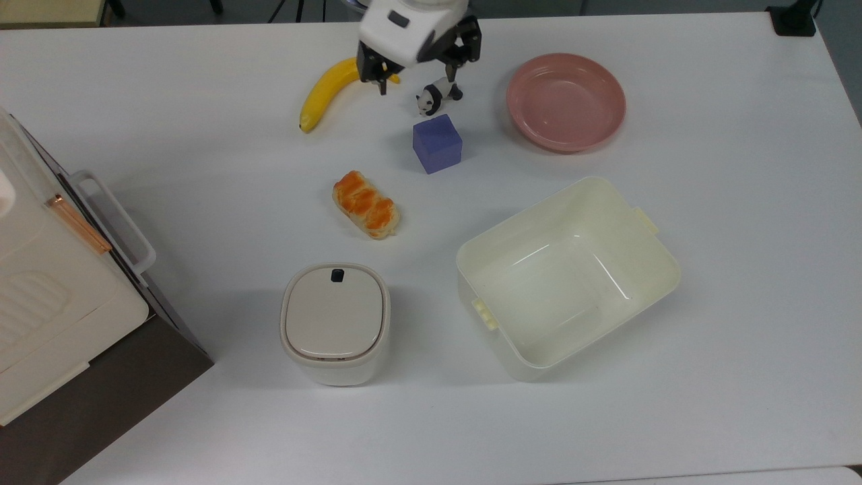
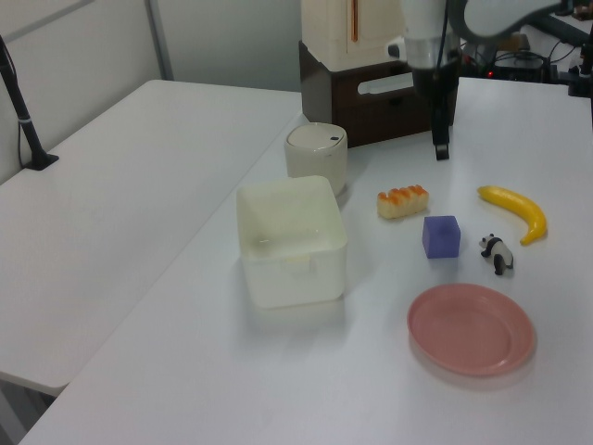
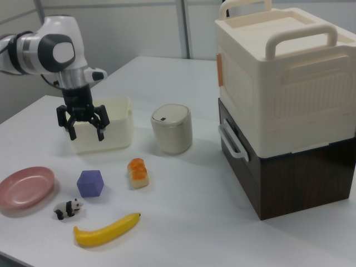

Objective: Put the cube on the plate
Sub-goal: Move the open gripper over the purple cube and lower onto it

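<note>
White table (image 1: 741, 202) | cube (image 1: 438, 143) between panda (image 1: 438, 95), bread (image 1: 366, 204) | hand (image 3: 85, 134) spread

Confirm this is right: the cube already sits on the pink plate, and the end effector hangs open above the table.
Not right. In the top view the cube sits on the table, apart from the empty pink plate. The end effector does hang open above the table.

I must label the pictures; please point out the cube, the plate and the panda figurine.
cube (image 1: 438, 143), top view, top face.
plate (image 1: 566, 101), top view, bare inner floor.
panda figurine (image 3: 67, 208), right view, body.
</note>
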Controlling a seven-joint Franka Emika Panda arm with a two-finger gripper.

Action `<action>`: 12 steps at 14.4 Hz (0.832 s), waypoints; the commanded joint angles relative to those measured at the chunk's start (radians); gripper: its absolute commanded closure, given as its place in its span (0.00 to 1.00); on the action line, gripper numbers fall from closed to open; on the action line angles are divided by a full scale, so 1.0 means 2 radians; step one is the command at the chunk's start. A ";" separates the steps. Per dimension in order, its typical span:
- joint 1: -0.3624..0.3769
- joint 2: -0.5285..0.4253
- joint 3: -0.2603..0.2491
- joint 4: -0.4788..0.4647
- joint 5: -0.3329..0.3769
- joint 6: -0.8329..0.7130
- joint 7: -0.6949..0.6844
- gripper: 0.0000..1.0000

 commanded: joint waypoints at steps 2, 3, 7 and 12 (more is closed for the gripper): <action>0.022 -0.011 -0.004 -0.055 -0.001 0.039 -0.003 0.00; 0.022 -0.010 -0.004 -0.057 -0.001 0.041 -0.003 0.00; 0.036 0.014 -0.004 -0.068 -0.001 0.068 -0.003 0.00; 0.046 0.064 -0.004 -0.075 -0.007 0.109 -0.003 0.00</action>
